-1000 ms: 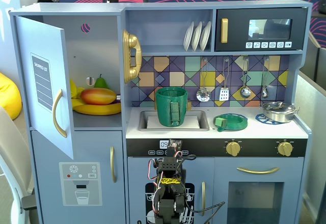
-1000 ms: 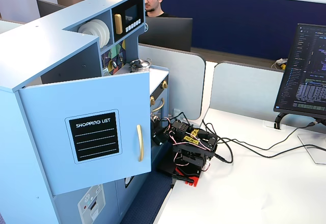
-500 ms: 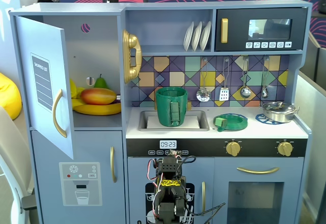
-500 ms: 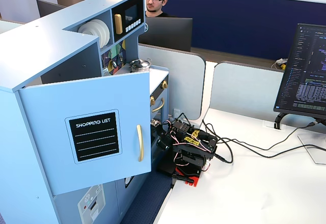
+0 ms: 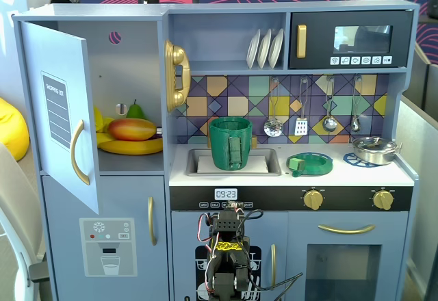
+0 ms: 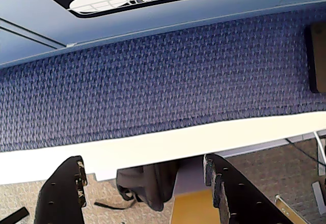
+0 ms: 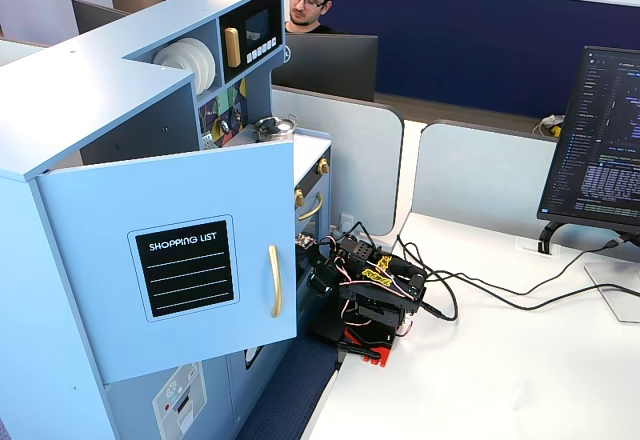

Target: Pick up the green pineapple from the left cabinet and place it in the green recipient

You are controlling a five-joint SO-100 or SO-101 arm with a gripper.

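Reaching from its folded, low rest in front of the toy kitchen, the black two-finger gripper (image 6: 147, 193) hangs with its jaws spread apart and nothing between them, pointed down at blue carpet.

The tall grey-blue fridge cabinet (image 5: 130, 55) stands with its shopping-list door (image 5: 61, 116) swung open. Inside, a smooth orange-red mango (image 5: 132, 129) lies on yellow bananas (image 5: 133, 146), with a green pear tip (image 5: 135, 110) behind. The small green pineapple itself is not visible, probably hidden behind that fruit.

The likely trouble is that the arm clips the open door, grabs the pear instead, or knocks the mango out.

The tall dark-green plastic pot (image 5: 230, 142) sits in the sink. Only the front fixed view shows it and the shelf; the side fixed view shows just the door's outside and the arm.
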